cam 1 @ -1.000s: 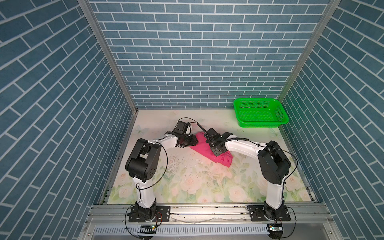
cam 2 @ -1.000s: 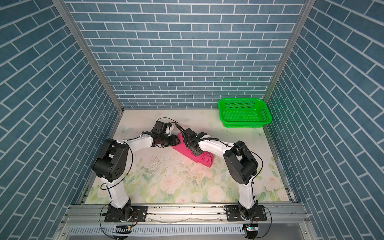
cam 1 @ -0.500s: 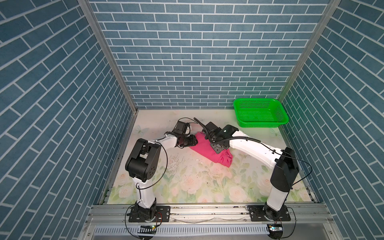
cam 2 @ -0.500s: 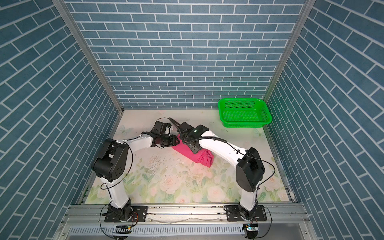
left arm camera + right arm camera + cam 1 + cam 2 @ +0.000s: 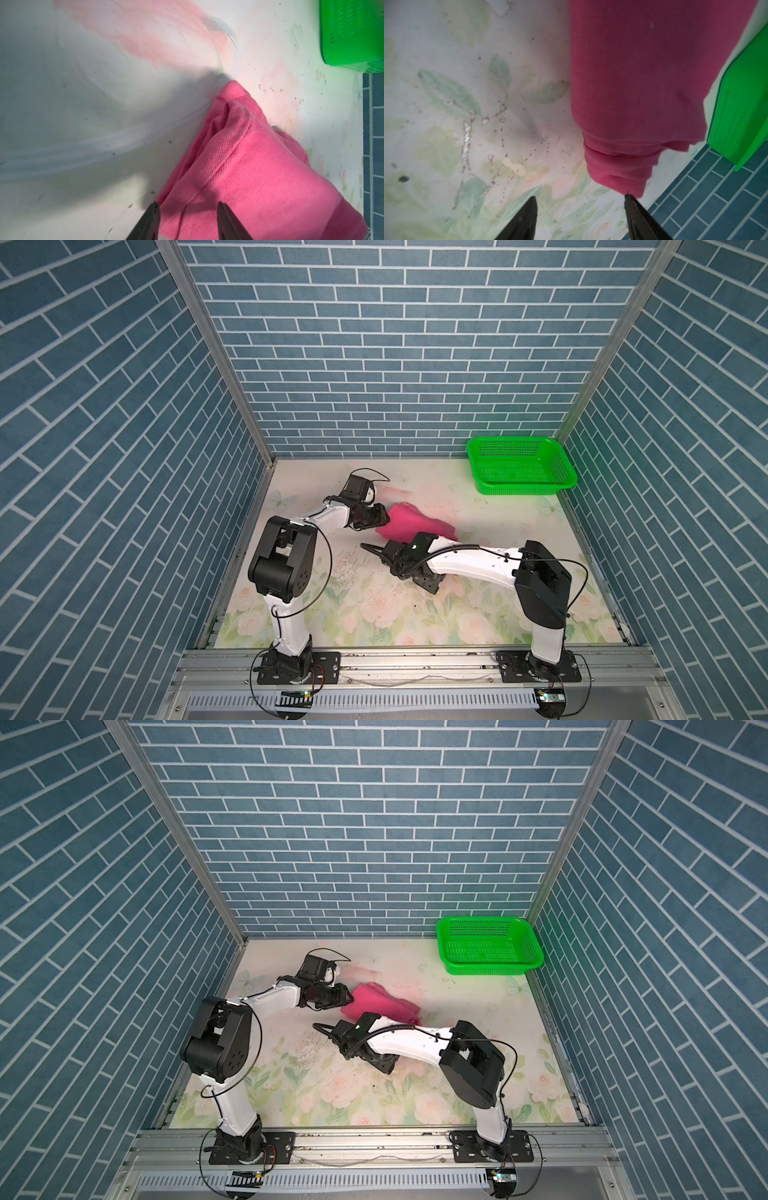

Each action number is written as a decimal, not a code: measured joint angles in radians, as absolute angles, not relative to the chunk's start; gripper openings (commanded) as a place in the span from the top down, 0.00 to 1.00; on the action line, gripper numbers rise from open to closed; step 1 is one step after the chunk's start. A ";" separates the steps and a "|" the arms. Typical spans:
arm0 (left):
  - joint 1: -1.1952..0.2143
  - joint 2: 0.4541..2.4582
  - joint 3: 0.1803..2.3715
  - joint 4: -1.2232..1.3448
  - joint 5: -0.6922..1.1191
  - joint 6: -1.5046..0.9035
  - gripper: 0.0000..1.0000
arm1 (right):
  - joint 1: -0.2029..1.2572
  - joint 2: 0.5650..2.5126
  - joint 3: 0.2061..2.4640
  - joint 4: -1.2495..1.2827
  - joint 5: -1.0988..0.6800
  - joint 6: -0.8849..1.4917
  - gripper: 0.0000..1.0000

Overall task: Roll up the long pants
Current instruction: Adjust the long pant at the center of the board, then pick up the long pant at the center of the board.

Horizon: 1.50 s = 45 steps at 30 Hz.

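on counter point(image 5: 374, 614), centre-back: long pants point(image 5: 415, 524) bunched into a pink roll; left pincer point(image 5: 187, 207) part open over one end, not pinching it; right pincer point(image 5: 580, 199) spread, empty, just beside the roll; green basket point(image 5: 521, 464) at back-right corner

The long pants point(image 5: 259, 176) are matt woven cloth; the basket point(image 5: 523, 487) is glossy perforated plastic.

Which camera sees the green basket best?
The top views win: in both top views the whole green basket shows, rim and mesh floor. The left wrist view catches just one corner; the right wrist view, just a slanted side.
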<state>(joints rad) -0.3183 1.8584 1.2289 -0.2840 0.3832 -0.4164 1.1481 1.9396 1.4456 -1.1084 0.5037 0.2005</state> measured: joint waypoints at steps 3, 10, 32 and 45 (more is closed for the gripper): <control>-0.288 1.798 1.229 -0.321 0.384 -0.407 0.51 | 1.145 1.981 1.479 -1.092 0.512 0.175 0.30; -0.207 1.666 1.229 -0.377 0.388 -0.387 0.51 | 1.145 2.064 1.563 -1.065 0.535 0.146 0.30; -0.186 1.657 1.158 -0.406 0.427 -0.354 0.52 | 0.927 2.249 1.720 -1.033 0.693 0.039 0.21; -0.184 1.663 1.129 -0.416 0.440 -0.334 0.52 | 0.842 2.360 1.864 -1.029 0.744 0.020 1.00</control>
<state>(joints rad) -0.1841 1.6627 1.1286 -0.4156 0.4400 -0.3340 0.8421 2.3604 1.8641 -1.0294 0.7437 0.0204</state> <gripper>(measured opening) 0.476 0.136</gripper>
